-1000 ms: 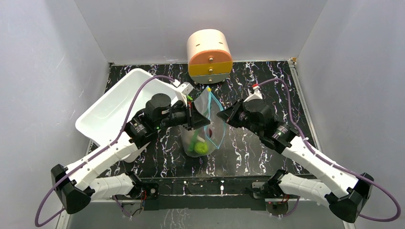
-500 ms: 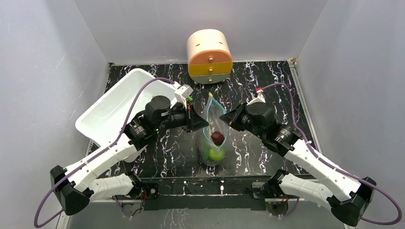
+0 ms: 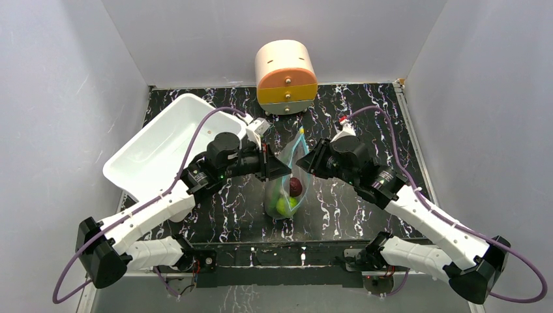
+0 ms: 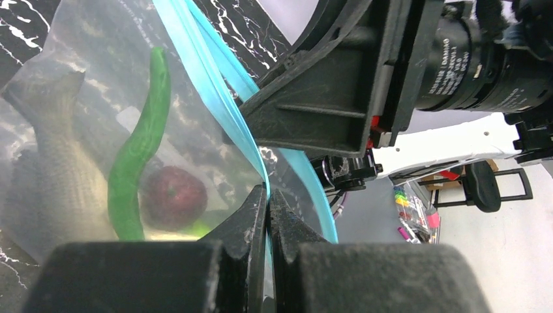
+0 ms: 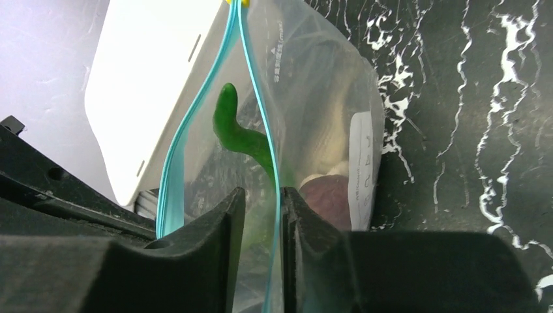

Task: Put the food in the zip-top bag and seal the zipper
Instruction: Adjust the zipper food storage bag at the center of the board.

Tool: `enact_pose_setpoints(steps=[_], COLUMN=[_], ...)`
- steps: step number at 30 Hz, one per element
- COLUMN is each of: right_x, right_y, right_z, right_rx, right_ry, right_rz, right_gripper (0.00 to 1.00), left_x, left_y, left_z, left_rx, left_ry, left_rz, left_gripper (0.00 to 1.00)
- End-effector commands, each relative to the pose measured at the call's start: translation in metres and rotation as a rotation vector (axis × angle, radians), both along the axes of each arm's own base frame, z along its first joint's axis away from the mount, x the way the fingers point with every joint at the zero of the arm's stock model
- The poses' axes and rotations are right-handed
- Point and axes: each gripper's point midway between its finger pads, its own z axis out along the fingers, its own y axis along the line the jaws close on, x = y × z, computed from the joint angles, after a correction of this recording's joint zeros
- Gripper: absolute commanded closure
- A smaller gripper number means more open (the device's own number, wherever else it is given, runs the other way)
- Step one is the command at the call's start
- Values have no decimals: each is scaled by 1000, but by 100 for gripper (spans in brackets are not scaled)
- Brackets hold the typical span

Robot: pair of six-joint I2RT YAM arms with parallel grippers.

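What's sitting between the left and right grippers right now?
The zip-top bag: its zipper edge sits between the left gripper and the right gripper. The top external view shows it; both wrist views show the teal strip up close.

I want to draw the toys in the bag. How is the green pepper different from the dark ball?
The pepper is long, thin and curved; the ball is round. The pepper is bright green; the ball is dark reddish-brown. The pepper stretches toward the mouth of the bag; the ball sits deeper down. Both are inside that clear bag.
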Motion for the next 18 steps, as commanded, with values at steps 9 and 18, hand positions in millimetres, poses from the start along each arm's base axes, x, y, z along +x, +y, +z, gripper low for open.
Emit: enact_pose_setpoints(steps=[9,18], right_x=[18,45], right_y=[-16,-5], right_z=[68,72], right_rx=[37,25], right_ry=[-162,-176], right_rz=[-106,-168], right_gripper=[51,40], left_x=[0,3], left_y=[8,8], left_z=[5,14], left_rx=[-41,-58], left_ry=[-84,-93], left_rz=[27,45], left_gripper=[100,100])
